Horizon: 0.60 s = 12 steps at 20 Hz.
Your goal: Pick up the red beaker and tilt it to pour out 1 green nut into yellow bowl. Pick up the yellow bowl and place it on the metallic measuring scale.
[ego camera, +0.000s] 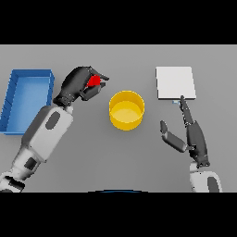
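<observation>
Your left hand (79,85) sits at about 10 o'clock from the bowl (126,110), its fingers curled round the red beaker (95,81), of which only a small patch shows between them. The beaker is just left of the bowl's rim, with a narrow strip of grey table (115,157) between hand and bowl. The blue bin (28,99) lies at 9 o'clock, its right wall close beside your left wrist. The scale (175,82) sits at 2 o'clock from the bowl, with clear table between the two. Your right hand (192,134) is at 4 o'clock from the bowl, fingers straight and spread, one fingertip reaching the scale's near edge. You have open table all along the near side.
</observation>
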### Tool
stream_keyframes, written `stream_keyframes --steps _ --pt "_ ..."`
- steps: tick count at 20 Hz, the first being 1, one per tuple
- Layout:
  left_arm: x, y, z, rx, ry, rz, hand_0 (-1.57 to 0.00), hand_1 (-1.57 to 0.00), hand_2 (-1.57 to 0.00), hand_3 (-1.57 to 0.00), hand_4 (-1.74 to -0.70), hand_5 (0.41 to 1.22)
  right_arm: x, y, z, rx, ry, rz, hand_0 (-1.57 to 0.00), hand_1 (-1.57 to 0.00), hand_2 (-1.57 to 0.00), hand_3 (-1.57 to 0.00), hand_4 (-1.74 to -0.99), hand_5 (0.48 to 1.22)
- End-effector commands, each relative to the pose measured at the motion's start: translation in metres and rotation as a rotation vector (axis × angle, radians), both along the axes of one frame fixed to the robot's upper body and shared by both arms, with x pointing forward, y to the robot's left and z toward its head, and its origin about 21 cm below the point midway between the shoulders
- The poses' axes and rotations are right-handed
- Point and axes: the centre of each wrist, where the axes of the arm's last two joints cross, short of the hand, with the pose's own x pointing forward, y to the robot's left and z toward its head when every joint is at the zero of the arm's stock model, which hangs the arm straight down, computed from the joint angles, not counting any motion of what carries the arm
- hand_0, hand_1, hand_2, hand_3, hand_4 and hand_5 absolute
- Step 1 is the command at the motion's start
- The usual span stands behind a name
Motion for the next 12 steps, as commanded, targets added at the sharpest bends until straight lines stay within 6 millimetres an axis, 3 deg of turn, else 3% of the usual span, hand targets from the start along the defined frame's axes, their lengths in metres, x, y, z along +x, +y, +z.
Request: stream_keyframes --steps 1,4,8,11,12 --pt "0.001 -0.003 -0.001 0.096 -0.02 -0.021 -1.57 -1.57 -1.57 -1.57 -1.74 1.123 0.002 0.002 0.0 0.004 0.004 0.0 0.0 0.0 0.0 0.0 -1.26 0.719" --pt "0.009 -0.02 0.01 0.344 -0.092 -0.098 -1.57 -1.57 -1.57 -1.57 -1.74 1.152 0.007 0.008 0.001 0.025 0.007 0.008 0.0 0.0 0.0 0.0 -1.267 0.721" --pt "0.02 -0.034 0.021 0.598 -0.146 -0.201 -1.57 -1.57 -1.57 -1.57 -1.74 1.193 0.005 0.003 0.001 0.031 0.001 0.01 0.0 0.0 0.0 0.0 -1.264 0.717" --pt "0.025 -0.046 0.026 0.791 -0.175 -0.289 -1.57 -1.57 -1.57 -1.57 -1.61 1.206 0.006 0.002 0.001 0.034 0.002 -0.004 0.0 0.0 0.0 0.0 -1.258 0.697" --pt "0.026 -0.051 0.028 0.869 -0.171 -0.314 -1.57 -1.57 -1.57 -1.57 -1.64 1.209 0.007 0.006 0.0 0.031 0.006 -0.003 0.0 0.0 0.0 0.0 -1.253 0.688"
